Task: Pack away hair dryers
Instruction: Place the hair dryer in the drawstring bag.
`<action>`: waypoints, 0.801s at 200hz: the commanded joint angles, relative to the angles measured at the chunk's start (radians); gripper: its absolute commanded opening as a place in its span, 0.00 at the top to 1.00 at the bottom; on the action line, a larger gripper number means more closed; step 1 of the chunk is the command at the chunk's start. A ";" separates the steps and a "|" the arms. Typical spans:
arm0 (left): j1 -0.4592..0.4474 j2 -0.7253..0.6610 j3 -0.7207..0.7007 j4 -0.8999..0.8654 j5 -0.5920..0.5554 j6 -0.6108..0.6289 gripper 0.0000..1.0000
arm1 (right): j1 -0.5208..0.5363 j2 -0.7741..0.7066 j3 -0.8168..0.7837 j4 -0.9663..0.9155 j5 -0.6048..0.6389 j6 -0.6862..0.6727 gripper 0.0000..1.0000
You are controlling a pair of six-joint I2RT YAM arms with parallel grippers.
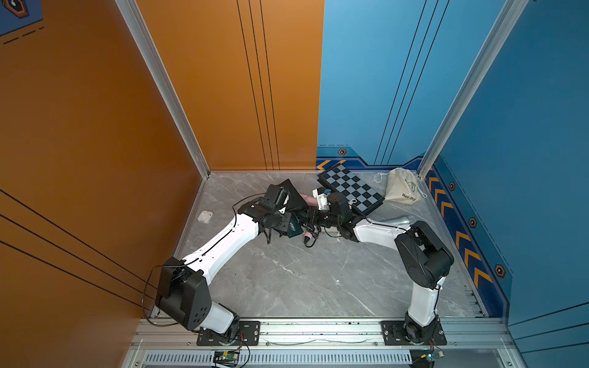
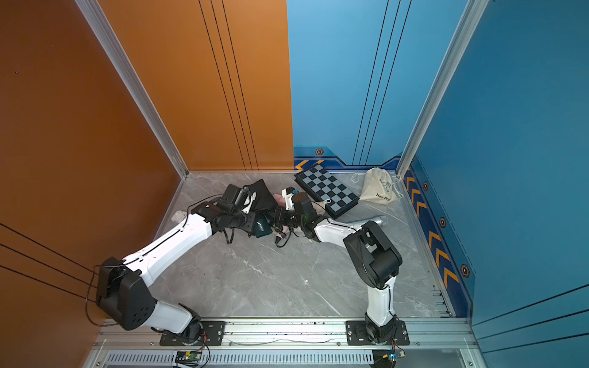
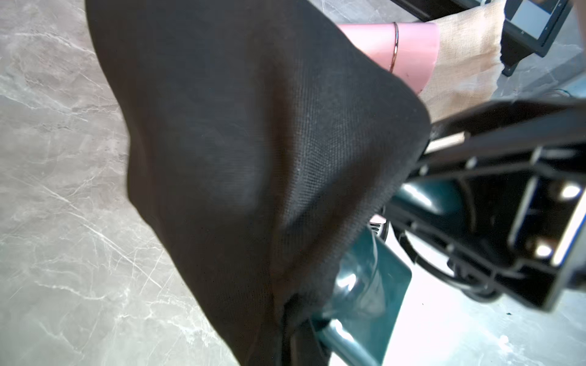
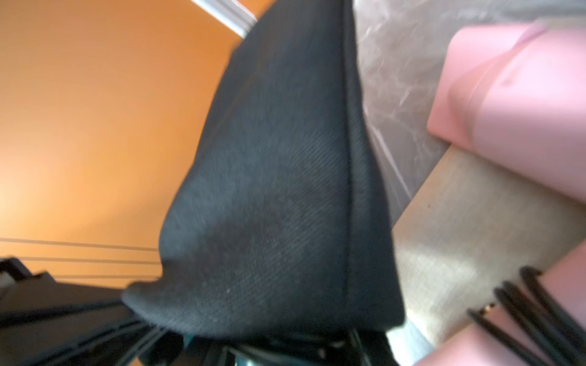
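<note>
Left end effector, pressed together, pinches the mouth of the black cloth bag, likely to hold it open. Right end effector, part-spread, clasps the dark teal hair dryer just beside that mouth, seemingly for insertion.

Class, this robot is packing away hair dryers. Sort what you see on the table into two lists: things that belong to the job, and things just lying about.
Belongs to the job: teal dryer, pink dryer, black bag, beige bag printed "Hair Dryer".

Just lying about: chessboard, white earbud case, silver-grey microphone.
</note>
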 commanded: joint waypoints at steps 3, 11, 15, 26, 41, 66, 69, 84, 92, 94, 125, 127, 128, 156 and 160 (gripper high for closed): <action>-0.006 -0.004 0.003 -0.024 0.038 -0.027 1.00 | 0.022 -0.013 -0.002 0.143 0.090 0.068 0.82; -0.014 0.004 0.012 -0.024 0.038 -0.027 1.00 | 0.028 -0.009 0.003 0.144 0.113 0.077 0.82; -0.020 0.008 0.015 -0.023 0.038 -0.027 1.00 | 0.031 -0.006 0.004 0.146 0.124 0.078 0.82; -0.028 0.018 0.028 -0.023 0.039 -0.030 1.00 | 0.043 0.003 0.019 0.140 0.142 0.078 0.82; -0.037 0.033 0.046 -0.022 0.044 -0.033 1.00 | 0.063 0.016 0.038 0.124 0.169 0.074 0.82; -0.040 0.048 0.082 -0.020 0.036 -0.030 1.00 | 0.102 0.051 0.099 0.028 0.160 0.036 0.82; -0.040 0.052 0.086 -0.020 0.035 -0.028 1.00 | 0.105 0.055 0.105 0.021 0.157 0.036 0.82; -0.034 0.061 0.106 -0.020 0.035 -0.021 1.00 | 0.114 0.073 0.141 -0.047 0.136 0.013 0.82; -0.031 0.066 0.114 -0.020 0.037 -0.018 1.00 | 0.117 0.078 0.152 -0.073 0.136 -0.001 0.82; -0.031 0.068 0.117 -0.021 0.038 -0.017 1.00 | 0.117 0.078 0.152 -0.074 0.139 -0.002 0.82; -0.033 0.078 0.114 -0.009 0.063 -0.032 1.00 | 0.094 0.079 0.140 -0.028 0.145 0.051 0.82; -0.033 0.077 0.112 -0.008 0.065 -0.032 1.00 | 0.093 0.079 0.139 -0.023 0.145 0.058 0.82; -0.034 0.078 0.111 -0.006 0.066 -0.033 1.00 | 0.091 0.080 0.139 -0.020 0.145 0.061 0.82; -0.042 0.070 0.073 0.005 0.080 -0.050 1.00 | 0.078 0.083 0.110 0.100 0.164 0.189 0.80; -0.042 0.070 0.068 0.008 0.081 -0.052 1.00 | 0.045 0.086 0.107 0.118 0.170 0.212 0.80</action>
